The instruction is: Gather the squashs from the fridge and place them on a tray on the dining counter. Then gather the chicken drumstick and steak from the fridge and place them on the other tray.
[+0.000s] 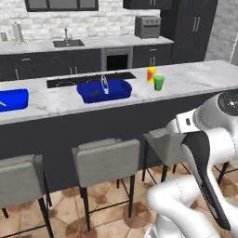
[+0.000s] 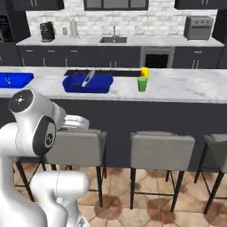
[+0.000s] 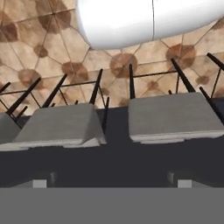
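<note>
Two blue trays on the marble surface point(image 1: 195, 76), near tray point(image 1: 104, 90) beside a green cup point(image 1: 159, 82), far tray point(image 1: 13, 99) at left, gripper point(image 3: 111, 183) spread wide and empty, facing grey stools point(image 3: 173, 116).

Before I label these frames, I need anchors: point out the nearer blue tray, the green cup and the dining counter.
nearer blue tray point(image 1: 122, 91), left base view, on its front right rim.
green cup point(image 1: 159, 82), left base view, middle of its side.
dining counter point(image 2: 186, 88), right base view, bare marble right of the cup.
</note>
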### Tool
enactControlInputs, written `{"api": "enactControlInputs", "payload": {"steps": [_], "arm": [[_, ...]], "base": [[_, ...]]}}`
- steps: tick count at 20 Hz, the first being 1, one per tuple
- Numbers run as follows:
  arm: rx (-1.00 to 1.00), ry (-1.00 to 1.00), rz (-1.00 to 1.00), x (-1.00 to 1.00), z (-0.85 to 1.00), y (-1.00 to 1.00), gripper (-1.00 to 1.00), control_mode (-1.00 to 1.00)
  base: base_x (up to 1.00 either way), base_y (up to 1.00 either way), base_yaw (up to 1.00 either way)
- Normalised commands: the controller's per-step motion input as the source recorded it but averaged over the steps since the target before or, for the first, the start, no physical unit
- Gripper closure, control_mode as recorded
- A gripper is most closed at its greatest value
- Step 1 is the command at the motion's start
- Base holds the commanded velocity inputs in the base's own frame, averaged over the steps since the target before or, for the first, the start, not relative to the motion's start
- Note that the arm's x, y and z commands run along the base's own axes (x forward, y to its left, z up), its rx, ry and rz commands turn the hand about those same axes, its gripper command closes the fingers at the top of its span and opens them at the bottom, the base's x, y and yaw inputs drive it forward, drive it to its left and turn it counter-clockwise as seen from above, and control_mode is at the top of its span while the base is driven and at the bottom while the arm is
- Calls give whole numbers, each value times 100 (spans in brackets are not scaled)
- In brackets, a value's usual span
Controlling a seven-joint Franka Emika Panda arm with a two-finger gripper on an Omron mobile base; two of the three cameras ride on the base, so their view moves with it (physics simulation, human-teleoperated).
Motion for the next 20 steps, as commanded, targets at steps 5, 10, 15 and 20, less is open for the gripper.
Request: {"api": "enactControlInputs", "payload": {"steps": [5, 10, 15, 20], "arm": [[0, 0, 0, 0, 0, 0, -100, 100], [0, 0, 0, 0, 0, 0, -100, 100], [0, 0, 0, 0, 0, 0, -100, 100], [0, 0, 0, 0, 0, 0, -100, 100]], "base": [[-1, -31, -60], [3, -18, -64], [24, -17, -61], [46, -30, -49]]}}
